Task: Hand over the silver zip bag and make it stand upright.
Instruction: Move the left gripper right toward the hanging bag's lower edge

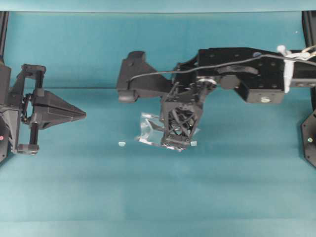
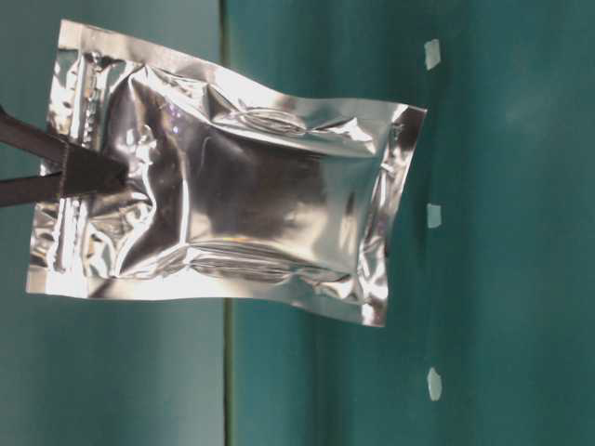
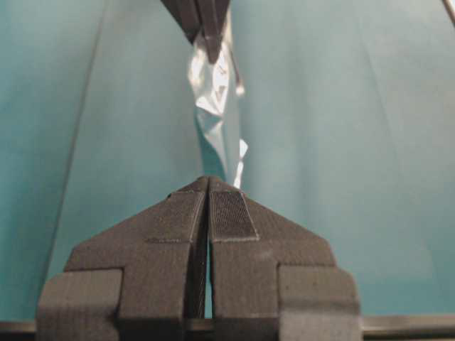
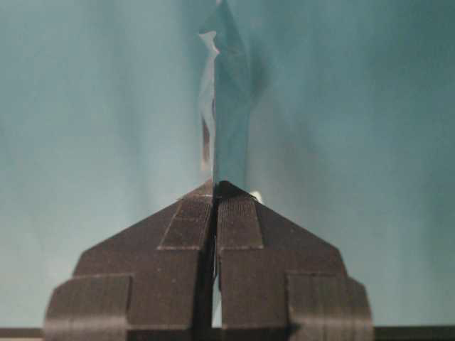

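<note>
In the right wrist view, the right gripper (image 4: 215, 186) fills the bottom of the frame, its two ribbed black fingers (image 4: 238, 220) pressed together on the thin edge of the silver zip bag (image 4: 227, 106), which runs away from the tips edge-on against the teal table (image 4: 92, 128). The table-level view, which appears turned on its side, shows the same hold at close range: dark fingertips (image 2: 88, 174) reach in from the left border and pinch the bag (image 2: 242, 195) on its zip-strip end, with the crinkled foil pouch stretching away to its sealed far edge, its centre panel darker than the bright rims. In that view the sealed far edge looks clear of the table surface, though whether it touches cannot be told for certain. Behind the pouch three tiny pale bits (image 2: 432, 216) sit on the table. From the left wrist camera, the left gripper (image 3: 209, 186) has its padded fingers (image 3: 231, 213) closed against each other with nothing between them, and beyond them the bag (image 3: 217, 106) hangs edge-on from the right gripper's tips at the top of the frame. Overhead, the left gripper (image 1: 79, 114) rests near the table's left edge, pointing toward the middle, well apart from the bag (image 1: 148, 129), which lies under the downward-pointing right gripper (image 1: 177, 143) near the table's centre, with a pale bit (image 1: 122, 143) just to its left.
</note>
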